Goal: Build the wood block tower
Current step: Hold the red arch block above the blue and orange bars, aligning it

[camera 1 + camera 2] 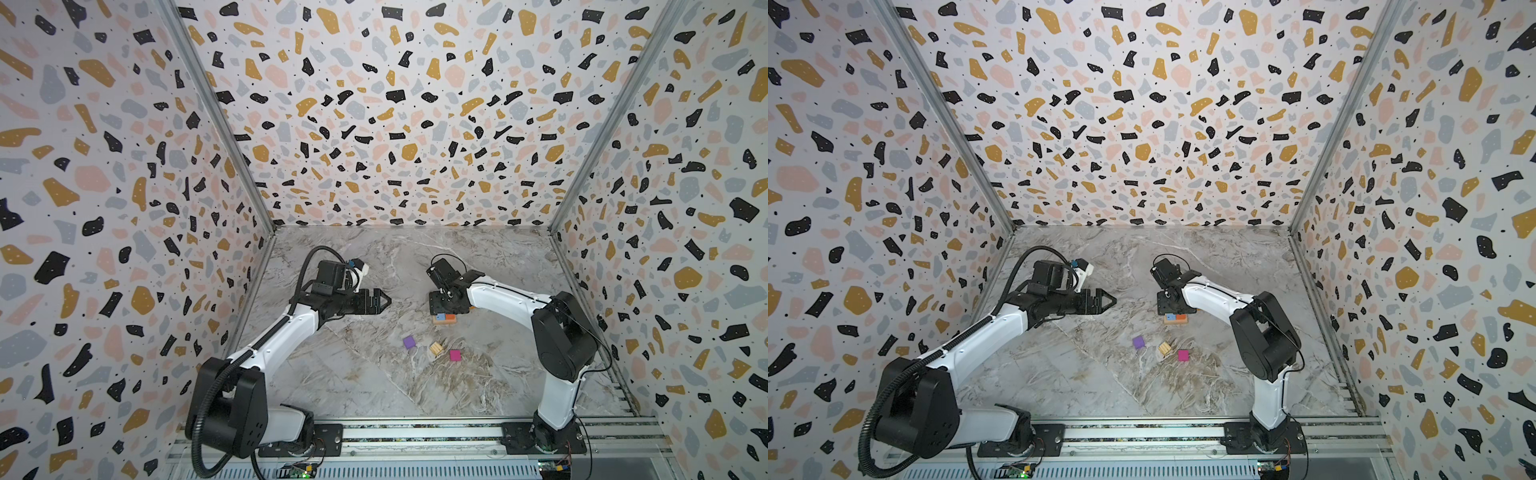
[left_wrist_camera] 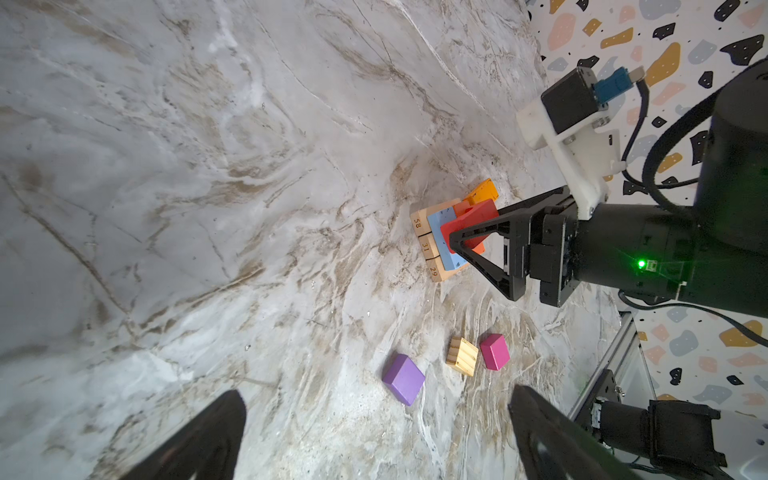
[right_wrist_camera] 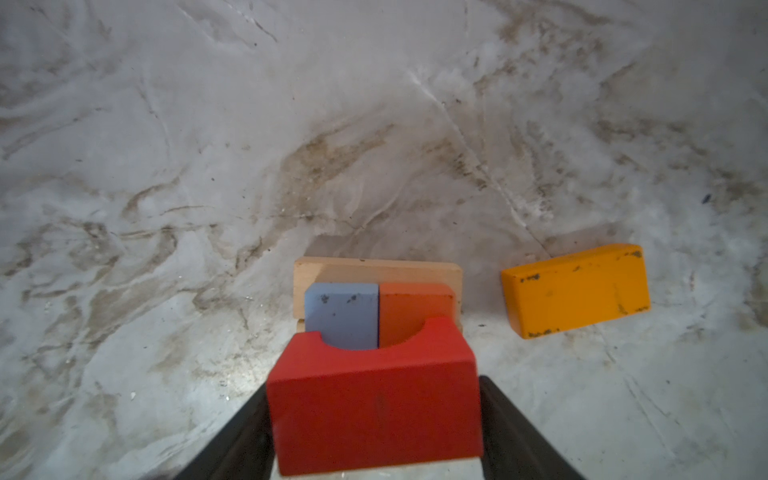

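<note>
Right end effector (image 3: 374, 388) around red block (image 3: 374, 419)

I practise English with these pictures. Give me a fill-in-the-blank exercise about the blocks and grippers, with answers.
The middle cube, between the purple cube and the magenta cube, is ____.
The block between the fingers of the right gripper is ____.
The yellow-orange block lies on the ____, beside the stack.
The left gripper stands ____, with nothing in it.
Answers: tan; red; table; open.
</note>
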